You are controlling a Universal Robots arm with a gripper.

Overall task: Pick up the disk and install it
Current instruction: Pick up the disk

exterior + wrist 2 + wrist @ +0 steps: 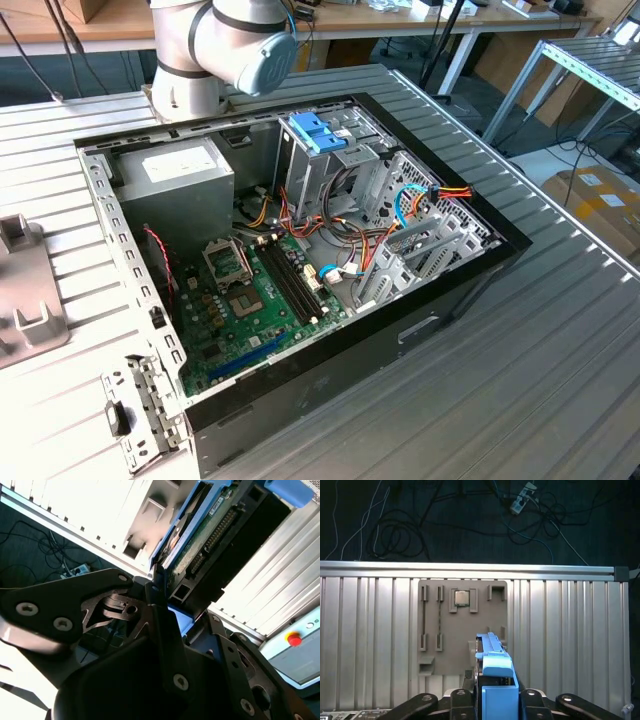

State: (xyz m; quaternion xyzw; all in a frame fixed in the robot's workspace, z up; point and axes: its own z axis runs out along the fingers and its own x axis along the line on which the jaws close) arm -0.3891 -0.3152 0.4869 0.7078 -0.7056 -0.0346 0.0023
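My gripper (pixel 497 699) is shut on the disk (pixel 493 672), a dark drive framed by bright blue rails with a blue tab, and holds it edge-on. In the second wrist view the disk (pixel 210 530) shows its green circuit board and connector row, with the gripper (pixel 172 607) clamped on its blue end. The disk hangs over the grey fixture plate (pixel 462 625) on the ribbed metal table. The open computer case (pixel 440 300) lies in the middle of the exterior view, with the arm (pixel 220 50) rising behind it.
In the case are a green motherboard (pixel 250 300), a grey power-supply box (pixel 180 170), a pale blue bracket (pixel 318 130) on the drive cage and loose cables (pixel 420 200). A small chip (pixel 461 598) sits on the fixture plate. Cables lie on the floor (pixel 520 510) beyond the table edge.
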